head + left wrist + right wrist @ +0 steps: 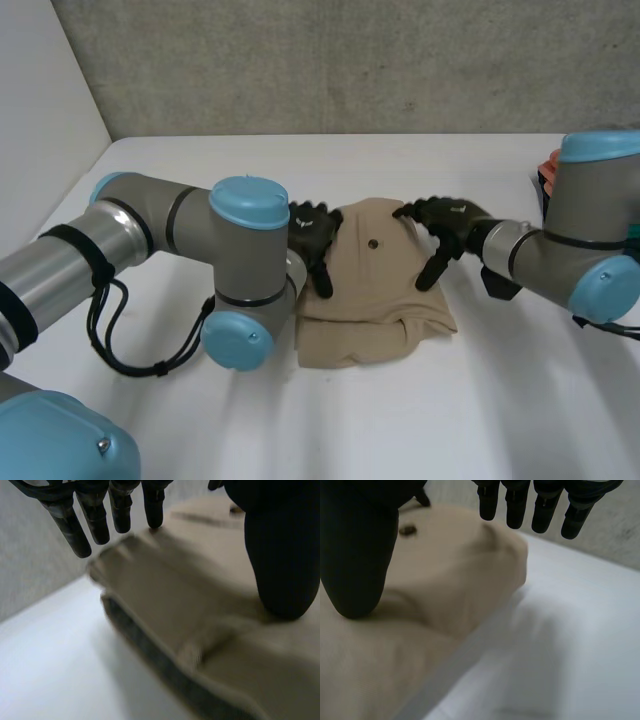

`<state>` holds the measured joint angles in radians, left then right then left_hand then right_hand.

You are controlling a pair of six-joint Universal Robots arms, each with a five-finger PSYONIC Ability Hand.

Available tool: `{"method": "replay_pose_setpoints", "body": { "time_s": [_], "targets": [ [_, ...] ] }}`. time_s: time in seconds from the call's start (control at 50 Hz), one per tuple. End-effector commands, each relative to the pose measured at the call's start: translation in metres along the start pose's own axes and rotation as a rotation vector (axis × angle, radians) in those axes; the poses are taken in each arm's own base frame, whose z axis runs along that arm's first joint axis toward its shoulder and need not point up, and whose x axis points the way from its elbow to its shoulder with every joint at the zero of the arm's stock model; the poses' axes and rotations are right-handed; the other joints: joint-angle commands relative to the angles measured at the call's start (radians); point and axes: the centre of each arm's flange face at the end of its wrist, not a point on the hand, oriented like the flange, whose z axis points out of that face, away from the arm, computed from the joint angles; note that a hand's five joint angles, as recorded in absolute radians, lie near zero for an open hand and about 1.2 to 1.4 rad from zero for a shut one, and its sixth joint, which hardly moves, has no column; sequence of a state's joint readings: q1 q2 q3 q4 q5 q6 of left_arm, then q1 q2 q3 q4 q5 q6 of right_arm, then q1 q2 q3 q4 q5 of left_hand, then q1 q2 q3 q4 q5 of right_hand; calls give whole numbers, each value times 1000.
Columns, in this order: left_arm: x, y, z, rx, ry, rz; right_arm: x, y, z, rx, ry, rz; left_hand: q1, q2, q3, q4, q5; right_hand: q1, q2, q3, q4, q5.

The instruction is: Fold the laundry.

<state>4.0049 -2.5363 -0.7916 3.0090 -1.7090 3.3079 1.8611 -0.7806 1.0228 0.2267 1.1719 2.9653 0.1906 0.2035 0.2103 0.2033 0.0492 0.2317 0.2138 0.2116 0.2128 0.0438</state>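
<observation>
Head view gives us the white table (480, 400) as the largest thing, with the folded tan cloth (375, 290) lying near its middle; we place everything else from that cloth. Behind the cloth rises a grey wall (350, 60). The left arm (150, 225) reaches in to the cloth's left edge and the right arm (570, 250) to its right edge. The cloth lies in several layers, with a thicker rolled fold along the edge nearest the robot.

The left hand (312, 230) sits on the cloth's left edge. On its back is a small pale mark, too small for us to read. In the left wrist view this hand (282, 555) has its thumb tip pressed down on the cloth (165, 600), while its fingers (95, 520) stretch out nearly straight and apart above the cloth's far edge. They close on nothing, so we read the hand as spread, not grasping.

The right hand (450, 220) sits on the cloth's right edge and bears a like mark, also unreadable. In the right wrist view its thumb (355, 555) rests on the cloth (450, 575), and its fingers (515, 505) hang straight above the cloth's far corner, loose and holding nothing.

A small dark round spot (372, 243) lies on the cloth between the two hands. Well to the right of the cloth, past the right arm, shows a bit of something orange (548, 170) that we cannot make out.
</observation>
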Motion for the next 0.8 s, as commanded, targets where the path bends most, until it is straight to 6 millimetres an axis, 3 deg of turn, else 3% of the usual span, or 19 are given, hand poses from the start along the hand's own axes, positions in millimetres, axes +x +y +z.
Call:
{"method": "replay_pose_setpoints", "body": {
  "time_s": [0.02,0.1,0.18,0.24,0.3,0.36,0.46,0.54,0.58,0.66,0.8],
  "targets": [
    [5,16,-16,-146,-4,91,-3,29,17,-88,19,-160,-16,-29,-36,-29,-49,-57,-39,-37,-38,-44],
    [8,10,-23,-151,7,93,-10,19,11,-82,50,-261,-15,-28,-35,-28,-48,-57,-39,-37,-38,-44],
    [9,-23,-40,-87,18,80,-17,-9,-8,-15,85,-316,-16,-29,-36,-29,-49,-57,-39,-37,-38,-44],
    [3,-42,-50,-45,13,61,-22,-18,-20,54,107,-339,-16,-29,-36,-29,-49,-57,-39,-37,-38,-44],
    [-5,-66,-66,18,9,32,-27,-16,-29,110,126,-359,-16,-29,-36,-29,-49,-57,-39,-37,-38,-44],
    [-15,-85,-79,88,36,-9,-35,-16,-51,197,154,-395,-16,-29,-36,-29,-49,-57,-39,-37,-38,-44],
    [-21,-100,-100,175,189,-65,-62,8,-75,250,119,-416,-16,-29,-36,-29,-49,-57,-39,-37,-38,-44],
    [-25,-104,-112,217,341,-97,-90,51,-85,212,50,-424,-16,-29,-36,-29,-49,-57,-39,-37,-38,-44],
    [-28,-100,-115,216,411,-114,-94,59,-87,209,40,-427,-16,-29,-36,-29,-49,-57,-39,-37,-38,-44],
    [-29,-93,-117,199,488,-133,-96,78,-79,209,34,-430,-15,-28,-35,-28,-48,-57,-39,-37,-38,-44],
    [-27,-89,-117,196,498,-135,-92,82,-55,268,56,-478,-15,-28,-35,-28,-48,-57,-39,-37,-38,-44]
  ]
}}
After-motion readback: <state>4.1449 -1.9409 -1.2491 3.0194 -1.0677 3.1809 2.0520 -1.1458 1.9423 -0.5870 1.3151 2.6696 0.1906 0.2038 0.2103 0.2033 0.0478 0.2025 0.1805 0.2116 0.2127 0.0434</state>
